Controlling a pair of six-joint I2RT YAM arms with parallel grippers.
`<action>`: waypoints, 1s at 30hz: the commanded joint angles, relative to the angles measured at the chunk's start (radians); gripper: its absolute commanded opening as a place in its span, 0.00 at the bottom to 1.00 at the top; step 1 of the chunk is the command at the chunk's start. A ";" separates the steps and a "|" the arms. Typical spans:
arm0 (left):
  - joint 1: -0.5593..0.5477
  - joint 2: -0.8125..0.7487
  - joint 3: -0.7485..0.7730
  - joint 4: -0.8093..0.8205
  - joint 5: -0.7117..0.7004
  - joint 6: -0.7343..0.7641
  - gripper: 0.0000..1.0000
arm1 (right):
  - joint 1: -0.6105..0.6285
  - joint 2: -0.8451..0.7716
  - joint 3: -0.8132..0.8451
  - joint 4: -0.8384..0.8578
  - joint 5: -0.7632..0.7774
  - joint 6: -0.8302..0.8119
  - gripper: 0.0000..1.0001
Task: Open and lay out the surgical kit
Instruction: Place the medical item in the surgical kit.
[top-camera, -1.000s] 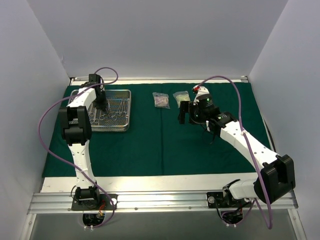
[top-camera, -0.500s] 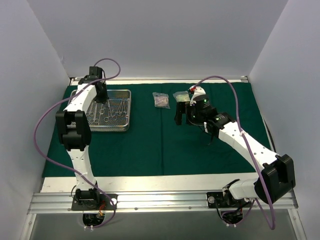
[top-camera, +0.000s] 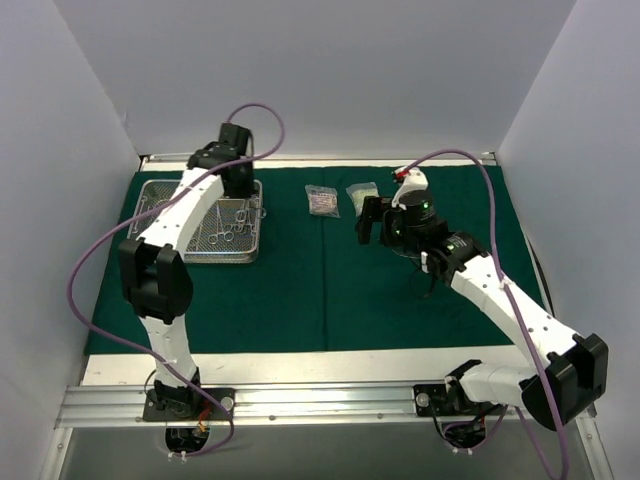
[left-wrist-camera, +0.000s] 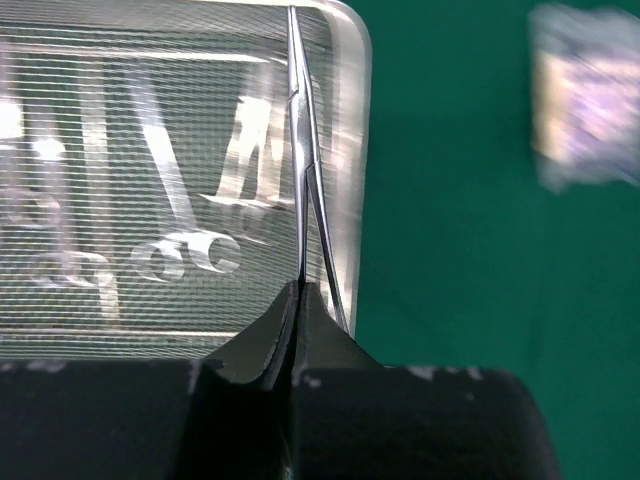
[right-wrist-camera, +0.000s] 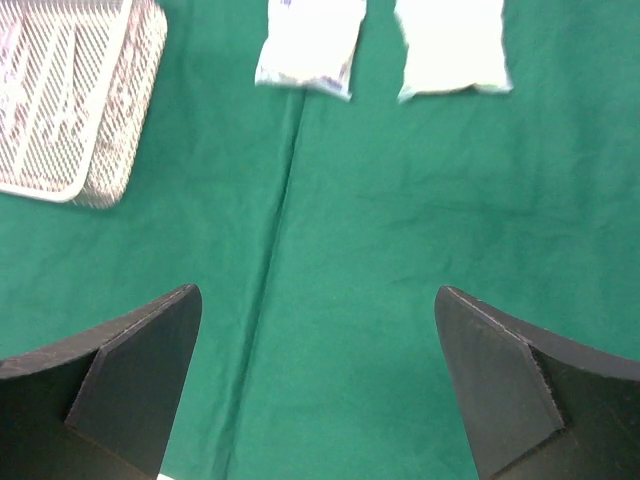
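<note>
a plain pale back wall (top-camera: 320, 80), left wall (top-camera: 50, 200) and right wall (top-camera: 590, 150) box in a white desk (top-camera: 300, 362). a ribbed metal rail (top-camera: 320, 402) runs along the desk's near edge. the light is soft and even, and the walls turn greyer toward the far corners.

A plain white back wall (top-camera: 320, 80) rises just beyond the left gripper (top-camera: 240, 188) and somewhat farther beyond the right gripper (top-camera: 372, 228). A narrow pale strip (top-camera: 330, 160) runs along its foot. A white left wall (top-camera: 50, 200) stands out to the left of the left gripper, and a white right wall (top-camera: 585, 150) well to the right of the right gripper. On the near side, well apart from both grippers, lies a white band of tabletop (top-camera: 330, 362), then a silver aluminium rail (top-camera: 320, 403). Grey floor (top-camera: 320, 455) shows nearest of all.
</note>
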 joint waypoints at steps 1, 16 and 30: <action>-0.120 -0.063 -0.013 -0.045 -0.027 -0.078 0.02 | 0.002 -0.069 0.009 -0.014 0.089 0.022 0.98; -0.412 0.131 0.053 -0.038 -0.101 -0.207 0.02 | -0.007 -0.223 -0.051 -0.086 0.167 0.041 1.00; -0.450 0.336 0.079 0.033 -0.111 -0.241 0.02 | -0.013 -0.259 -0.072 -0.124 0.169 0.042 0.99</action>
